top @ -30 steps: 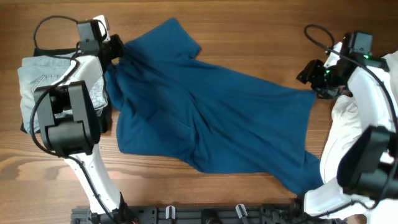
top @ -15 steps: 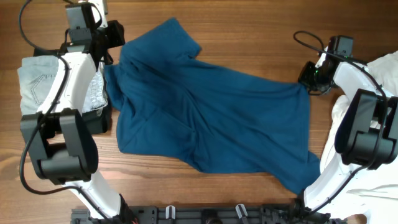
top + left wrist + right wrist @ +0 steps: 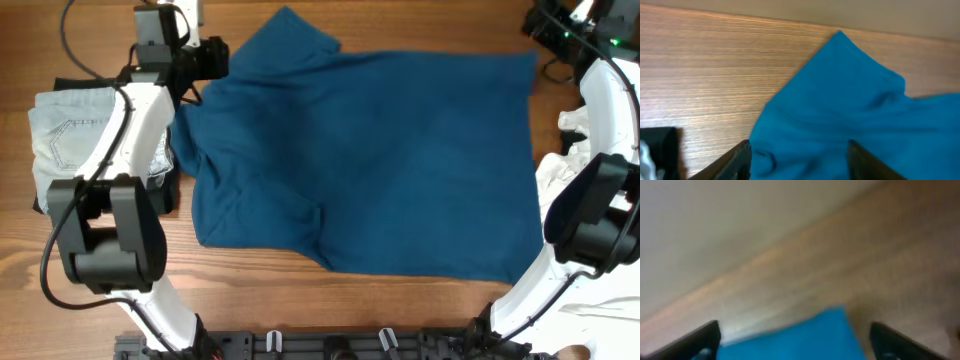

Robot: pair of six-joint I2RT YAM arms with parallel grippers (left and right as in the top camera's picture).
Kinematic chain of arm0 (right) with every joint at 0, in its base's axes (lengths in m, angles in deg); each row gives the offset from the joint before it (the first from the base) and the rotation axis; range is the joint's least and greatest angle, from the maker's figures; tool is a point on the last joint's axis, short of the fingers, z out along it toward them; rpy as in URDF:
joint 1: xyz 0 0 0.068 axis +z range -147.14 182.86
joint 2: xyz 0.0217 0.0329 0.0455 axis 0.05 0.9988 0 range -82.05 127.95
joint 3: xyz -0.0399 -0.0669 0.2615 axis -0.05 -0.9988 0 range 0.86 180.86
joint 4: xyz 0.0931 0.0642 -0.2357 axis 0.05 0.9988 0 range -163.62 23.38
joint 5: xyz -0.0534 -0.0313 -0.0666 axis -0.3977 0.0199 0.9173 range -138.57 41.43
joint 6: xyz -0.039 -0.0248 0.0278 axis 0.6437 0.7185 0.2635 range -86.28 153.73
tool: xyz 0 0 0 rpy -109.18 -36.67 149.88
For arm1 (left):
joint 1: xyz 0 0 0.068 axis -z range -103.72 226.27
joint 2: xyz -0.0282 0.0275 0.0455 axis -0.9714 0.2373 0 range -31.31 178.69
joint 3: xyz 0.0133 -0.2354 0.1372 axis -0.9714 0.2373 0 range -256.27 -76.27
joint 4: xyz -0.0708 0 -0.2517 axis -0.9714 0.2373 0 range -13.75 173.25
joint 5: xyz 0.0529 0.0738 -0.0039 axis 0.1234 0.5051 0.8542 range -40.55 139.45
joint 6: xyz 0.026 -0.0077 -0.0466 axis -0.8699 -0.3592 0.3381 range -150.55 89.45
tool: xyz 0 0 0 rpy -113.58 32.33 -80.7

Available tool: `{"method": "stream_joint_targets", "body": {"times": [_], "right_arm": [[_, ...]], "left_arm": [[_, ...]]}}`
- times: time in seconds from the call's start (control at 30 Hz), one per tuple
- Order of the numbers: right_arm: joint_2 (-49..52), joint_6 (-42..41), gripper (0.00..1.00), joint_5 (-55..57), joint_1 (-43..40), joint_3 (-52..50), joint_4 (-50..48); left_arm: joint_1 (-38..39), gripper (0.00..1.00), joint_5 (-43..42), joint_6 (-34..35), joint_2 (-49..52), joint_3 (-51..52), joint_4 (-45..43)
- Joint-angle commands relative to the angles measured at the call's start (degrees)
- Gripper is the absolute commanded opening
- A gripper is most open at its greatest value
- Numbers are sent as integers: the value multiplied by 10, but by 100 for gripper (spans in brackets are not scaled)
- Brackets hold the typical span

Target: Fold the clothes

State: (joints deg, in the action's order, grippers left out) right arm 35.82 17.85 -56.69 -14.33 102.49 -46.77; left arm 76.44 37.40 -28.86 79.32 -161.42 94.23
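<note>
Since a second ago, the dark blue polo shirt (image 3: 370,160) has been drawn out from a slanted, rumpled lie into a broad, flat spread across the bench (image 3: 300,310), and both arms have been carried to the far edge. The left gripper (image 3: 212,60) is placed beside the sleeve (image 3: 300,30) and the right gripper (image 3: 543,40) at the opposite far corner, presumably so that the cloth could be stretched between them before any fold is made.

From overhead the jaws cannot be judged. In the left wrist view they are seen standing apart, with cloth lying loose between them. In the blurred right wrist view they are likewise wide apart, with only a blue corner showing between. Pale denim (image 3: 70,130) is stacked at the left side and is also partly seen in the left wrist view.
</note>
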Motion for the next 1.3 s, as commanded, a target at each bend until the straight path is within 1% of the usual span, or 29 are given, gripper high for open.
{"method": "stream_joint_targets", "body": {"times": [0.0, 0.1, 0.17, 0.23, 0.27, 0.3, 0.33, 0.43, 0.5, 0.6, 0.63, 0.73, 0.8, 0.87, 0.97, 1.1, 1.2, 1.27], "right_arm": [[-16, 11, 100, -16, 1, 5, 69], [-33, 11, 99, -70, 1, 5, 128], [-47, 18, 95, -126, 2, 5, 158], [-65, 25, 88, -179, 9, 5, 191], [-73, 27, 88, -189, 15, 5, 205], [-83, 36, 86, -194, 25, 5, 226], [-91, 42, 84, -193, 34, 5, 242], [-117, 60, 83, -189, 68, 5, 288], [-132, 69, 83, -186, 92, 5, 311], [-143, 67, 83, -184, 122, 5, 321], [-143, 67, 83, -184, 128, 5, 322], [-143, 52, 82, -177, 143, 2, 329], [-143, 52, 82, -162, 152, 2, 332], [-143, 52, 82, -145, 161, 2, 344], [-143, 52, 82, -112, 169, 2, 374], [-143, 40, 82, -96, 174, 1, 379], [-142, 32, 83, -73, 174, 0, 379], [-142, 21, 87, -50, 174, 0, 384]], "left_arm": [[26, 66, -3, -44, 3, -4, 1], [43, 61, -3, -79, 21, -4, 0], [50, 58, -3, -80, 41, -4, -13], [54, 51, -3, -80, 70, -4, -53], [55, 48, -3, -80, 87, -4, -75], [55, 43, -3, -79, 106, -4, -104], [55, 37, -3, -78, 121, -4, -126], [55, 31, -3, -70, 167, -4, -176], [55, 30, -3, -70, 194, -4, -196], [54, 25, 7, -70, 219, -4, -204], [52, 20, 15, -70, 226, -4, -204], [40, 14, 58, -70, 250, -4, -202], [26, 13, 68, -68, 264, -4, -213], [-2, 13, 92, -25, 280, -4, -232], [-44, 12, 85, 30, 280, -7, -250], [-73, 11, 40, 32, 277, -42, -214], [-78, 11, 38, 31, 264, -75, -176], [-78, 12, 37, 31, 248, -88, -163]]}}
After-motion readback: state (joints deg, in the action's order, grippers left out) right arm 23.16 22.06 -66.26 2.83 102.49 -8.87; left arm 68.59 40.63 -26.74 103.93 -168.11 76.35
